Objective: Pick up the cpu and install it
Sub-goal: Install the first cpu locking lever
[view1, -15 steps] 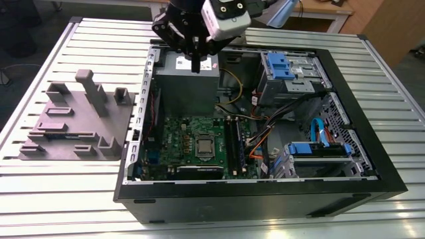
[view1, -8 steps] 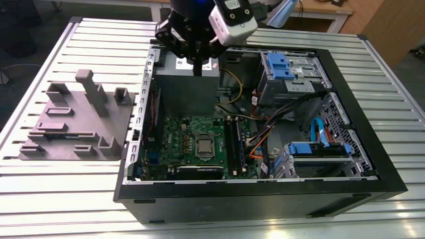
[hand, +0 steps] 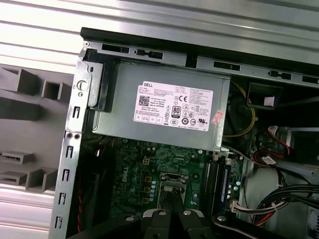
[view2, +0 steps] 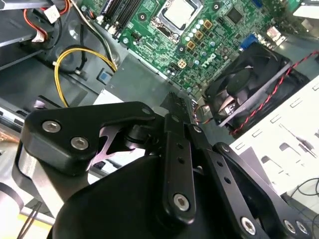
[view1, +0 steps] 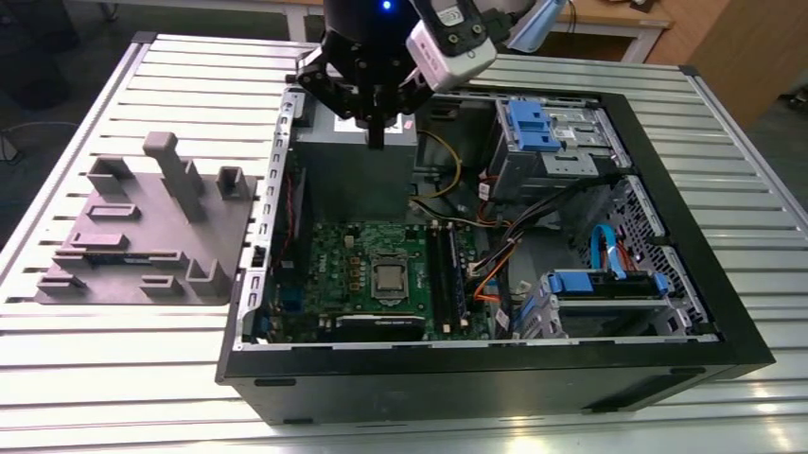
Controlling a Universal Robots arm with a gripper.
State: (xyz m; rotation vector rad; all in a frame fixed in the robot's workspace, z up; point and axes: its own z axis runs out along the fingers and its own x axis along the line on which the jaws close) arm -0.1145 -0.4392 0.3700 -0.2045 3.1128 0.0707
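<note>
The cpu (view1: 389, 277) is a small silvery square lying flat in the socket in the middle of the green motherboard (view1: 341, 255), inside the open computer case. The second wrist view shows the cpu (view2: 179, 11) in its socket frame, well beyond the fingertips. My gripper (view1: 377, 140) hangs high over the far end of the case, above the power supply box, with its two black fingers pressed together and nothing visible between them. In the first wrist view the gripper (hand: 172, 201) tips overlap the socket area.
The silver-grey power supply (hand: 164, 104) with a white label fills the case's far left corner. Black memory slots (view1: 442, 274), loose cables (view1: 505, 255) and blue drive bays (view1: 546, 128) crowd the exterior view's right. A case fan (view2: 244, 84) sits beside the board. A grey fixture tray (view1: 139, 236) lies outside, left.
</note>
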